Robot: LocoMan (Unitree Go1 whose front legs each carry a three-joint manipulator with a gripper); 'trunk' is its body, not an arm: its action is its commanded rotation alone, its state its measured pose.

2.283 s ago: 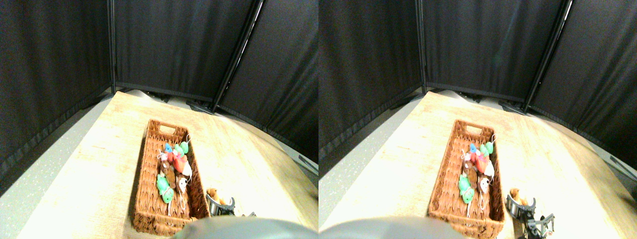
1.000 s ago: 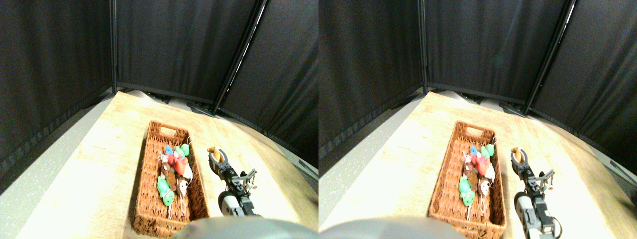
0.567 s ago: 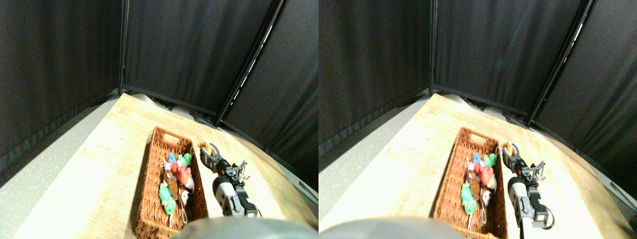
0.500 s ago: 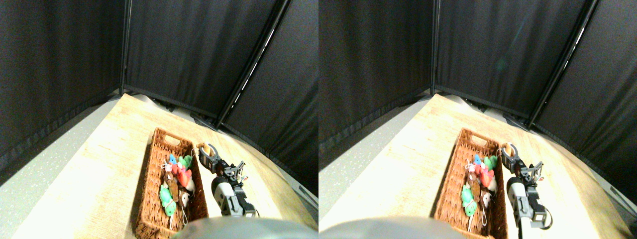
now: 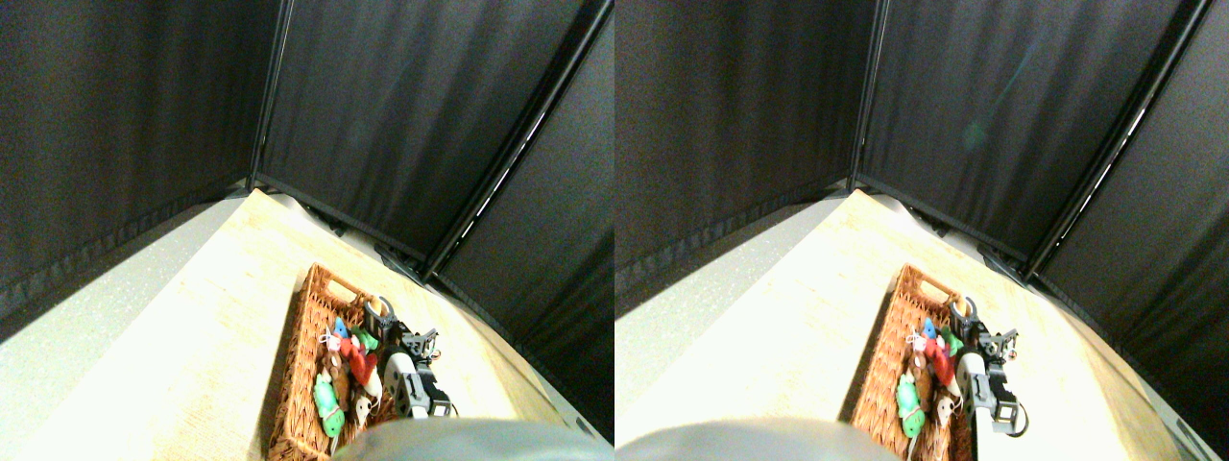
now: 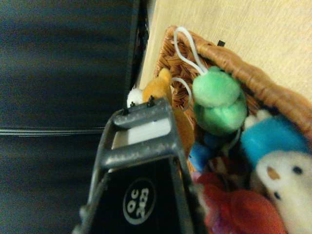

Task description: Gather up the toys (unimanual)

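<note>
The long wicker basket (image 5: 303, 357) lies on the wooden table and holds several toys: a blue one (image 5: 339, 328), a dark green one (image 5: 364, 337), a red one (image 5: 360, 362), a light green one (image 5: 326, 394) and a white one (image 5: 362, 409). My right gripper (image 5: 377, 312) hangs over the far right part of the basket, shut on an orange-brown plush toy (image 6: 158, 90). In the wrist view that toy sits against the dark jaw. Beyond the jaw lie a green toy (image 6: 219, 102), a blue toy (image 6: 268, 141), a white toy (image 6: 287, 180) and a red toy (image 6: 239, 209) inside the basket's rim (image 6: 263, 83).
The pale wooden table (image 5: 221, 317) reaches left of the basket. Black curtain panels (image 5: 384, 125) on dark poles close off the back and right, near the basket's far end. Grey speckled floor (image 5: 77, 307) lies along the table's left edge.
The camera has tilted and shifted. My gripper lifted the orange-brown toy from the table right of the basket and carried it forward and left, over the basket's far right side.
</note>
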